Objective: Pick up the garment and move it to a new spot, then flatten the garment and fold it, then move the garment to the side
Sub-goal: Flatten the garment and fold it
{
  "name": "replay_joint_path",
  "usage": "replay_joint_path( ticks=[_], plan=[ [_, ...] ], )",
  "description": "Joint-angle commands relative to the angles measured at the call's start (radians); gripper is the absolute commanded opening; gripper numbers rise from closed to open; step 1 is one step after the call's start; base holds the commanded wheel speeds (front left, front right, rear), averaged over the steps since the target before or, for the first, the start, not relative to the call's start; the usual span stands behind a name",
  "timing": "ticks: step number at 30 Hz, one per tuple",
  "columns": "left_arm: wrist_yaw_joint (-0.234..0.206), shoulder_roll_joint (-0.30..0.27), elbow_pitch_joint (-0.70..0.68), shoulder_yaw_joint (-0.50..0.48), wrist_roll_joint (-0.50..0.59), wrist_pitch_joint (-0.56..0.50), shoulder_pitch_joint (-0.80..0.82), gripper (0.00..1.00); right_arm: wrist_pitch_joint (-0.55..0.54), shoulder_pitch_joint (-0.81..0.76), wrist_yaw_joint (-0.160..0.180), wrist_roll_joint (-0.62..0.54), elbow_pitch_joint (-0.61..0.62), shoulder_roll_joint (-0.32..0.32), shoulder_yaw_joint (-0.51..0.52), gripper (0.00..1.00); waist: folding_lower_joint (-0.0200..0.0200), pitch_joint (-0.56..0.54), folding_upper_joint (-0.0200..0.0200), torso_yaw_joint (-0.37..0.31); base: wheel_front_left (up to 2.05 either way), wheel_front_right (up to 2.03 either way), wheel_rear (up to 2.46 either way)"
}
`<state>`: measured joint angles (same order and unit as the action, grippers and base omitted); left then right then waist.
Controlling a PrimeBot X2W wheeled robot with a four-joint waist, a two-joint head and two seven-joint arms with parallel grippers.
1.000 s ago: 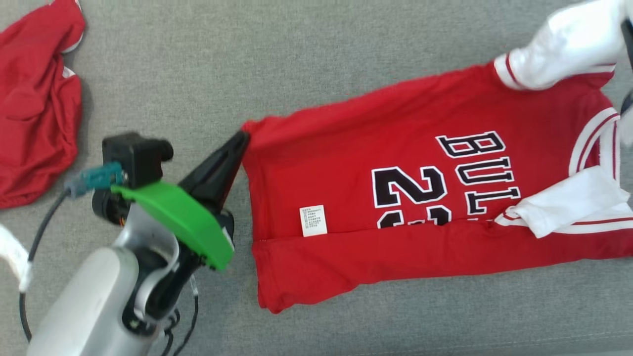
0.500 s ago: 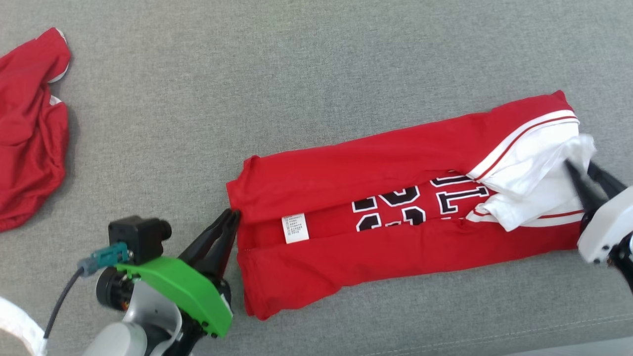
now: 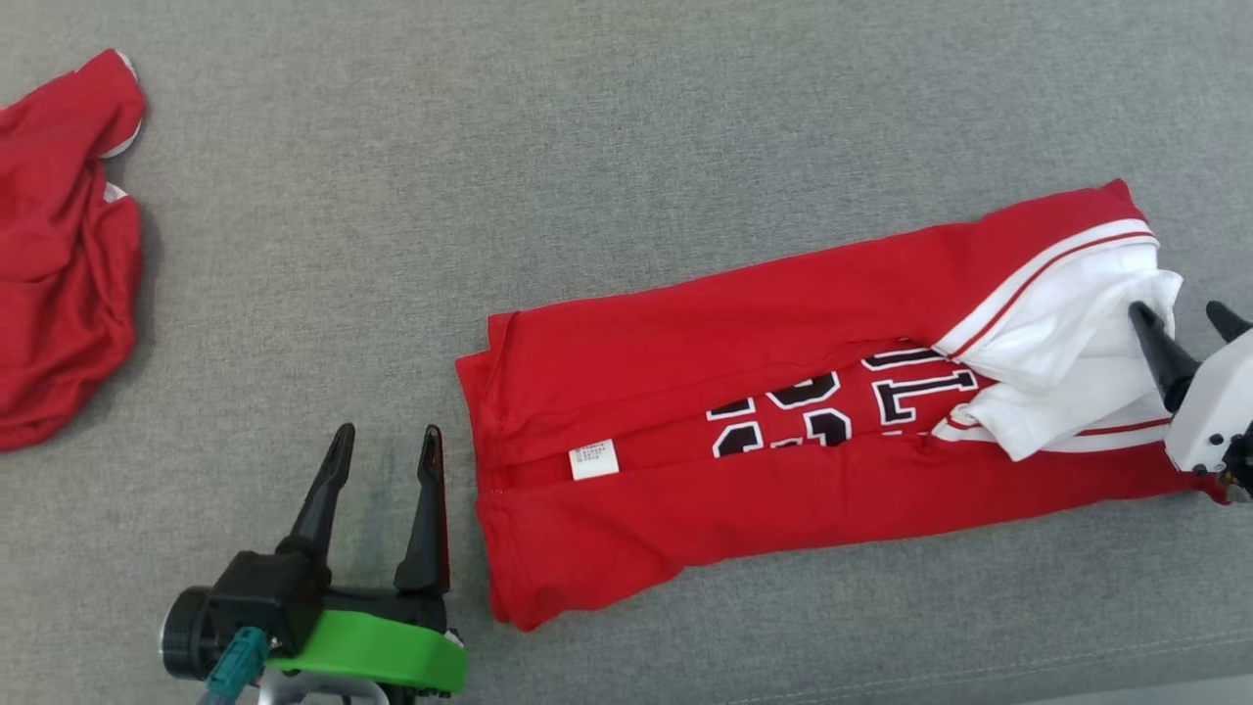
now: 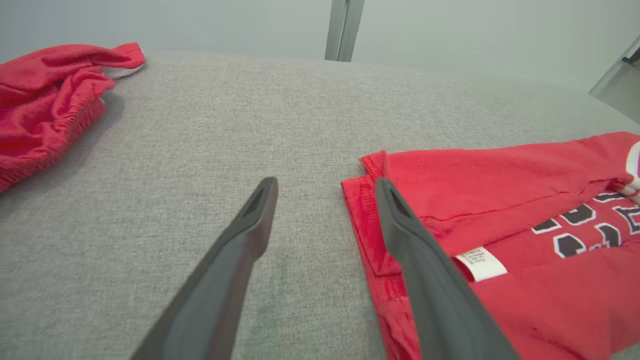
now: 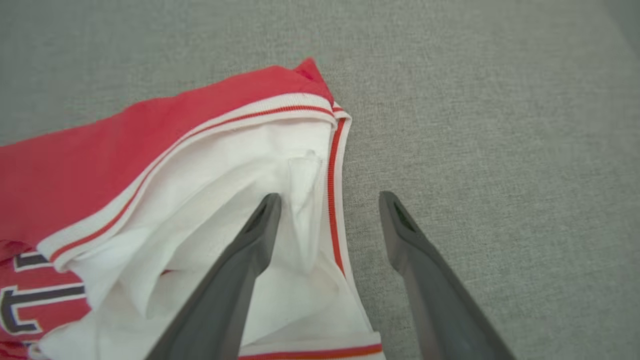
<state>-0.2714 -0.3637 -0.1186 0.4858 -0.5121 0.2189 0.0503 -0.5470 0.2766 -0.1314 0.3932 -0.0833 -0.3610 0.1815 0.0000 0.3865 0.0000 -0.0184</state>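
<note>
The garment, a red jersey with black numerals and white sleeves, lies on the grey surface with both long sides folded in. My left gripper stands open just left of its hem, holding nothing. In the left wrist view the left gripper has one finger over the hem edge of the garment. My right gripper is open at the white sleeve end. In the right wrist view the right gripper straddles the striped edge of the garment, one finger over white cloth and the other over bare surface.
A second red cloth lies crumpled at the far left, also seen as the red cloth in the left wrist view. The grey fabric surface stretches wide behind the garment. A pale seam runs near the front edge at lower right.
Both grippers went from shut on the garment's ends to open, letting it go. The upper long side came down over the numerals. My left gripper drew back toward the lower left.
</note>
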Motion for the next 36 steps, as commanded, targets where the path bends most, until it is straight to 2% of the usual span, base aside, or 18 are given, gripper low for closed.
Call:
replay_joint_path(
  ticks=[1, 7, 10, 11, 12, 15, 20, 24, 31, 36],
  plan=[
    [0.010, 0.026, 0.022, 0.002, -0.005, 0.017, 0.015, 1.00, -0.020, 0.020, 0.001, -0.030, -0.033, 0.009, 0.007, 1.00, 0.0000, 0.018, 0.0000, 0.025, 0.00, 0.00, 0.00],
    [0.043, 0.071, 0.121, 0.009, 0.027, 0.043, 0.026, 1.00, -0.114, 0.011, 0.001, -0.085, -0.154, 0.064, 0.039, 1.00, 0.0000, 0.019, 0.0000, 0.070, 0.00, 0.00, 0.00],
    [0.056, 0.085, 0.151, -0.012, 0.045, 0.047, 0.013, 1.00, -0.150, -0.016, 0.000, -0.042, -0.183, 0.098, 0.047, 1.00, 0.0000, 0.009, 0.0000, 0.083, 0.00, 0.00, 0.00],
    [0.060, 0.088, 0.153, -0.022, 0.053, 0.046, 0.007, 1.00, -0.155, -0.018, 0.000, -0.027, -0.183, 0.107, 0.050, 0.46, 0.0000, 0.006, 0.0000, 0.085, 0.00, 0.00, 0.00],
    [0.063, 0.094, 0.154, -0.036, 0.062, 0.047, -0.001, 1.00, -0.157, -0.022, -0.003, -0.007, -0.179, 0.112, 0.054, 0.00, 0.0000, 0.001, 0.0000, 0.088, 0.00, 0.00, 0.00],
    [0.078, 0.115, 0.163, -0.070, 0.079, 0.047, -0.035, 1.00, -0.156, -0.033, -0.003, 0.048, -0.146, 0.112, 0.061, 0.00, 0.0000, -0.016, 0.0000, 0.090, 0.00, 0.00, 0.00],
    [0.109, 0.160, 0.170, -0.127, 0.122, 0.047, -0.067, 1.00, -0.123, -0.029, 0.001, 0.087, -0.093, 0.071, 0.121, 0.00, 0.0000, -0.038, 0.0000, 0.085, 0.00, 0.00, 0.00],
    [0.146, 0.201, 0.187, -0.169, 0.144, 0.046, -0.081, 1.00, -0.107, -0.010, 0.001, 0.074, -0.074, 0.048, 0.205, 0.00, 0.0000, -0.054, 0.0000, 0.085, 0.00, 0.00, 0.00],
    [0.209, 0.260, 0.230, -0.225, 0.185, 0.047, -0.101, 1.00, -0.135, 0.002, 0.001, 0.062, -0.010, -0.039, 0.328, 0.00, 0.0000, -0.084, 0.0000, 0.101, 0.00, 0.00, 0.00],
    [0.239, 0.292, 0.266, -0.248, 0.191, 0.047, -0.108, 1.00, -0.194, -0.043, 0.001, 0.120, 0.109, -0.098, 0.283, 0.00, 0.0000, -0.110, 0.0000, 0.116, 0.00, 0.00, 0.00]
  ],
)
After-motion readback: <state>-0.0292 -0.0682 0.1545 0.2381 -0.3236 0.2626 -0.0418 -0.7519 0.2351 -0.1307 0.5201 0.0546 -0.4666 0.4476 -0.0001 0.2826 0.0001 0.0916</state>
